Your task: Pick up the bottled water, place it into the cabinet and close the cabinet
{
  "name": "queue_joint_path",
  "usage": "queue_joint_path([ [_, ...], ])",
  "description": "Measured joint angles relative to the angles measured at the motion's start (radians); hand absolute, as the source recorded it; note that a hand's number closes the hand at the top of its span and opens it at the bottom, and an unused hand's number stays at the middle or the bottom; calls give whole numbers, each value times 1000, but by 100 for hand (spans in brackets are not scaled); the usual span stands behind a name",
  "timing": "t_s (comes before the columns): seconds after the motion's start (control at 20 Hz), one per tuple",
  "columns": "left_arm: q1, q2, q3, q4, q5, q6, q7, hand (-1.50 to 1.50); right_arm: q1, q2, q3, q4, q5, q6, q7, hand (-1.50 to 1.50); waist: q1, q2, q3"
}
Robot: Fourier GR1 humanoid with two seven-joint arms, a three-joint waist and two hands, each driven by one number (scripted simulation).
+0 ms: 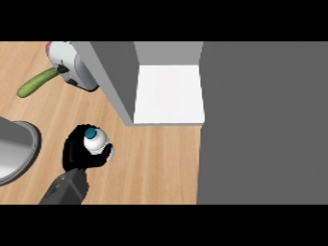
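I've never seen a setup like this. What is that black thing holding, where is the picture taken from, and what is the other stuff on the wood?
The camera sits in the robot's head, looking steeply down at a wooden counter. The black shape is its left hand on a grey forearm, fingers curled round a bottled water, seen from above with its blue cap. Ahead is an open cabinet with a white shelf. A green cucumber lies at the far left beside a white appliance; a metal pot sits at the left edge.

Even, bright light falls on the wooden counter (152, 158), with no glare and only faint shadows.
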Motion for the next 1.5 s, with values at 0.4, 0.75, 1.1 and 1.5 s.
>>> queue_joint_path([
  [0.4, 38, -49, -142, -156, 35, 38, 10, 150, -12, 17, 29, 10, 1, -15, 5, -150, 11, -4, 1],
  [0.75, 66, -57, -356, -382, 133, 125, 114, 150, -31, 12, 21, 15, -1, -19, 4, -150, 16, -8, 1],
  [1.1, 124, -58, -605, -714, 212, 324, 288, 150, -30, -1, 1, 18, -6, -14, -6, -150, 17, -11, 1],
  [1.5, 48, -58, -860, -988, 223, 720, 511, 150, -65, -2, -1, 25, -14, -16, 7, -150, 3, -4, 1],
])
